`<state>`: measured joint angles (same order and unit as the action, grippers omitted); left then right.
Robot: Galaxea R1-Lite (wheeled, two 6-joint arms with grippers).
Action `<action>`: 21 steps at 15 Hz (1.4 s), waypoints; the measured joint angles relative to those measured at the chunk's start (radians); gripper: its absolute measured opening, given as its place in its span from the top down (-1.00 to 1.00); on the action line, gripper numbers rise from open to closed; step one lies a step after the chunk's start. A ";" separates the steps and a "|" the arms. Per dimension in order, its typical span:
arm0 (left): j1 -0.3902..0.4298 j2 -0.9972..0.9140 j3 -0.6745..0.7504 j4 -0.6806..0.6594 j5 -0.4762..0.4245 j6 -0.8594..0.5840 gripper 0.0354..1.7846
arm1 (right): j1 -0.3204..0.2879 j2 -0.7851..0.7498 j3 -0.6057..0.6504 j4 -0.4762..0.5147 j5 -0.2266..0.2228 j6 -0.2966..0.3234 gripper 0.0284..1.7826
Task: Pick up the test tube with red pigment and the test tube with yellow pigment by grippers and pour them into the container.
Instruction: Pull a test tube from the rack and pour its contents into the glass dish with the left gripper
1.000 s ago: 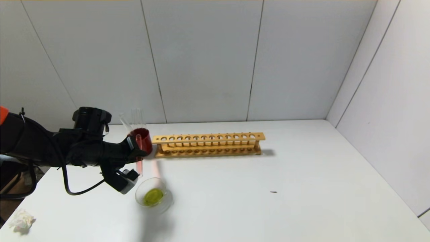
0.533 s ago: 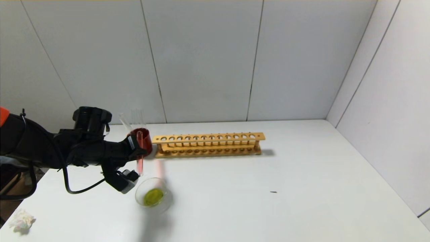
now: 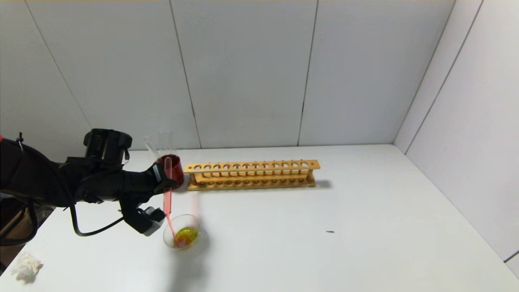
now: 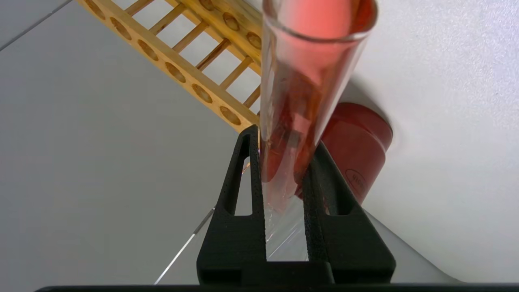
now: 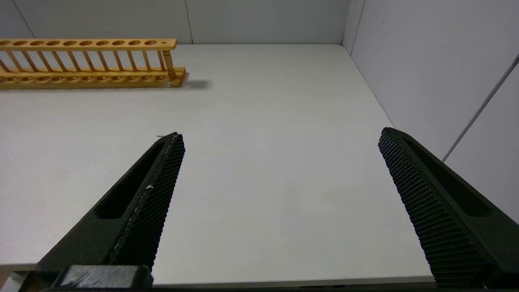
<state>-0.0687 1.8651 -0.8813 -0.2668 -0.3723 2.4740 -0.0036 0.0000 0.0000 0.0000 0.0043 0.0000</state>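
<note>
The test tube with red pigment (image 4: pixel 308 81) is smooth, shiny clear glass. The container (image 3: pixel 198 242) is clear glass too. The test tube rack (image 3: pixel 251 174) is plain wood. The red cup (image 4: pixel 357 150) looks glossy. The right gripper (image 5: pixel 279 142) has rough, bumpy black pads. The table (image 3: pixel 324 243) is matt white.

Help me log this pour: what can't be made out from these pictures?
- Left gripper: its grip on the test tube with red pigment is hidden by its own body in the head view.
- Container: outside both wrist views.
- Clear tubes in the red cup: too faint to tell apart.
- Right gripper: outside the head view.
</note>
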 joint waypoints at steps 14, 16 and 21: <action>-0.014 -0.020 0.071 -0.142 0.003 0.053 0.68 | 0.001 0.000 0.000 0.000 0.000 0.000 -0.96; -0.020 -0.027 0.079 -0.153 0.003 0.070 0.68 | 0.000 0.000 0.000 0.000 0.000 0.000 -0.96; -0.025 -0.054 0.107 -0.246 -0.004 0.119 0.68 | 0.000 0.000 0.000 0.000 0.000 0.000 -0.96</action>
<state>-0.0936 1.8109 -0.7740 -0.5128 -0.3766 2.5926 -0.0032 0.0000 0.0000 0.0000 0.0043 0.0000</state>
